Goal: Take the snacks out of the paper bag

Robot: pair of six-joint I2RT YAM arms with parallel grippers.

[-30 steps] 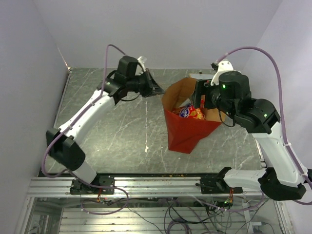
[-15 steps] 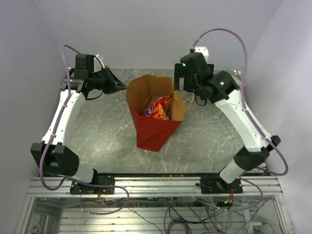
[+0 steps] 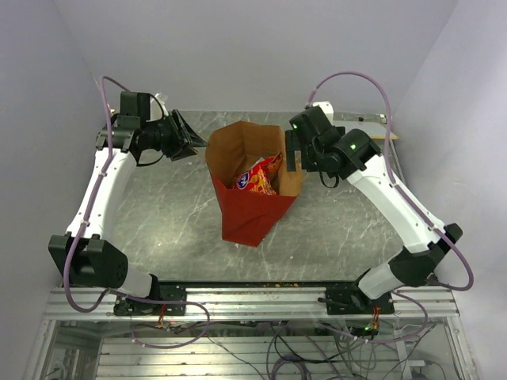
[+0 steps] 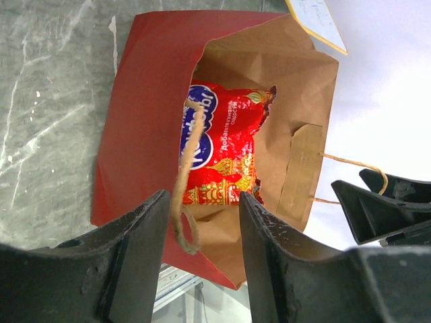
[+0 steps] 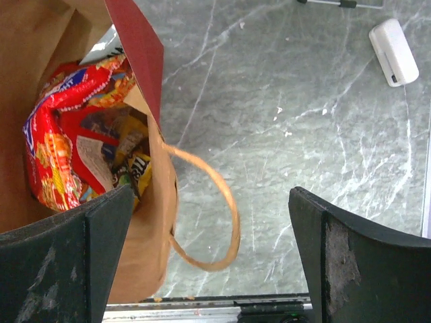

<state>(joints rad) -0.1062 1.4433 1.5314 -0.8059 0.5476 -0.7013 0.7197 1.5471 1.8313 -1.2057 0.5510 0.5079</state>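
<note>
Left arm: I see it reaching along the left side of the grey marbled table, its wrist turned toward the bag.
Left gripper: its fingers are parted just beside the bag's left rim. They pinch nothing.
Left handle: in my left wrist view this thin twine loop hangs in the gap between the two fingers. I cannot tell whether it touches either one.
Paper bag: it stands mid-table between the two grippers, red outside and brown inside, with its mouth wide open.
Snacks: all I can see are inside the bag. The big red packet with the blue logo is on top, and a yellow packet is tucked under it on the right.
Right handle: this tan loop droops outside the bag's right rim, over the tabletop.
Right gripper: its fingers are spread wide at the bag's right rim and hold nothing.
White oblong object: it lies on the table, well apart from the bag.
</note>
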